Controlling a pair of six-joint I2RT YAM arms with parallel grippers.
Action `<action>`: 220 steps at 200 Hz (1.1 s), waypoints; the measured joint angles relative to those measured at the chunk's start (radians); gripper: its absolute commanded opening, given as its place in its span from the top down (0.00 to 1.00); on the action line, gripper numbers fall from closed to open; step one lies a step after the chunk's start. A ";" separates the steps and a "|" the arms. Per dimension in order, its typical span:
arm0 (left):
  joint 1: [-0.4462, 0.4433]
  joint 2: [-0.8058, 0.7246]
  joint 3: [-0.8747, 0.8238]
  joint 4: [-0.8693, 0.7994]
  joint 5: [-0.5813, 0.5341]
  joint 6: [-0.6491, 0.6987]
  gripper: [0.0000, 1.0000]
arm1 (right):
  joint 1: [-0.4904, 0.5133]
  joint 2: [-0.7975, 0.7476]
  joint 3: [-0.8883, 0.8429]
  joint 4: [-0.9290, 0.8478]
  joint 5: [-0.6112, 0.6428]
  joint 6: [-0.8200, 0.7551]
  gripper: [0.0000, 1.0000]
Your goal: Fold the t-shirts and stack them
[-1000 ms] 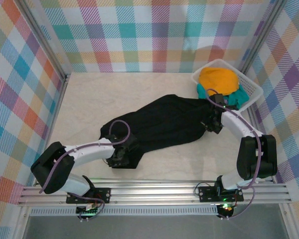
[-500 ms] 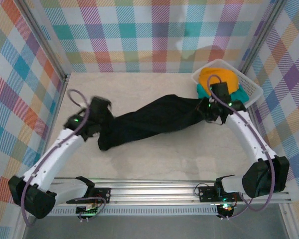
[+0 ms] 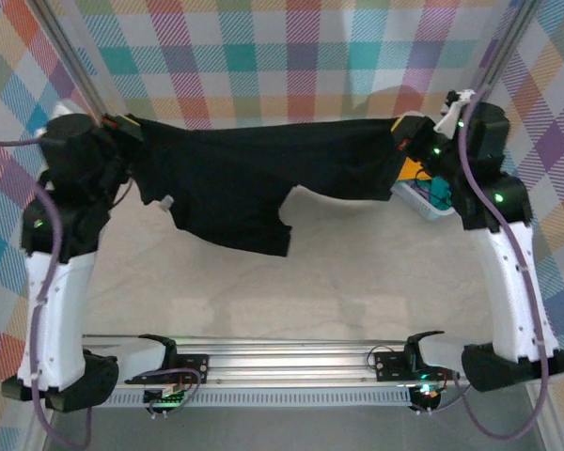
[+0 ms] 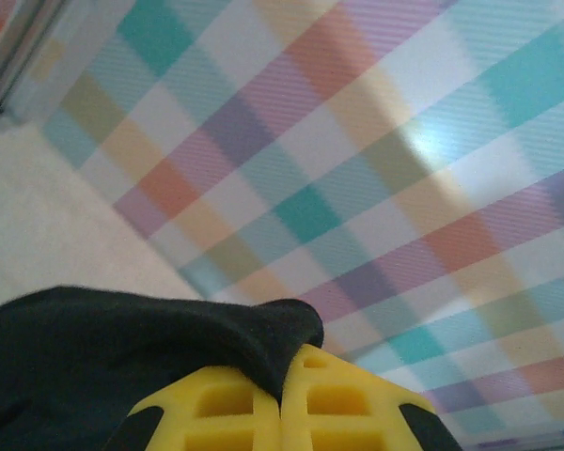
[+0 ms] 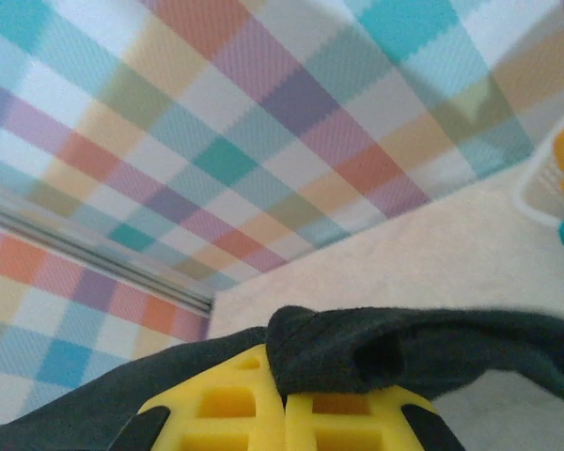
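A black t-shirt (image 3: 254, 178) hangs stretched in the air between both raised arms, sagging toward the table at its lower middle. My left gripper (image 3: 132, 132) is shut on its left end; the yellow fingers (image 4: 235, 413) pinch black cloth (image 4: 122, 348) between them. My right gripper (image 3: 404, 141) is shut on the right end, its yellow fingers (image 5: 226, 409) closed with dark cloth (image 5: 385, 352) folded over them. An orange-yellow t-shirt (image 3: 412, 171) and a teal one (image 3: 439, 191) lie in the white basket (image 3: 423, 209), mostly hidden behind the right arm.
Plaid walls (image 3: 291, 56) enclose the pale table (image 3: 291, 282) on three sides. The basket sits at the back right corner. A metal rail (image 3: 291, 362) with the arm bases runs along the near edge.
Both arms rose and moved back and apart, lifting the black t-shirt off the table and stretching it in the air. The left gripper closed on the shirt's left end.
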 measured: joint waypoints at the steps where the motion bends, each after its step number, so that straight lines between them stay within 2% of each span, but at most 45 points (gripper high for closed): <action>1: 0.000 0.000 0.006 -0.002 0.000 0.001 1.00 | 0.000 -0.004 0.002 0.001 -0.002 0.000 1.00; 30: 0.008 0.085 0.301 -0.085 -0.009 0.042 1.00 | 0.000 -0.018 0.065 0.037 -0.063 0.028 1.00; 49: 0.069 0.186 0.430 -0.119 0.041 0.040 1.00 | 0.000 0.053 0.129 0.070 -0.119 0.051 1.00; 76: 0.176 0.352 0.450 -0.130 0.150 0.021 1.00 | 0.000 0.241 0.225 0.127 -0.205 0.076 1.00; 99: 0.243 0.519 0.412 -0.102 0.261 0.010 1.00 | 0.000 0.465 0.319 0.161 -0.275 0.098 1.00; 125: 0.301 0.689 0.446 -0.069 0.380 -0.002 1.00 | 0.000 0.738 0.550 0.111 -0.315 0.104 1.00; 152: 0.366 0.840 0.676 -0.048 0.458 -0.034 1.00 | -0.003 0.983 0.951 0.025 -0.319 0.097 1.00; 167: 0.397 0.842 0.756 -0.010 0.473 -0.057 1.00 | -0.015 1.022 1.072 0.018 -0.321 0.106 1.00; 185: 0.419 0.779 0.787 0.035 0.472 -0.065 1.00 | -0.036 0.986 1.086 0.037 -0.321 0.114 1.00; 206: 0.418 0.646 0.761 0.051 0.472 -0.064 1.00 | -0.050 0.855 0.957 0.081 -0.316 0.112 1.00; 220: 0.413 0.503 0.657 0.055 0.463 -0.062 1.00 | -0.053 0.744 0.835 0.103 -0.305 0.107 1.00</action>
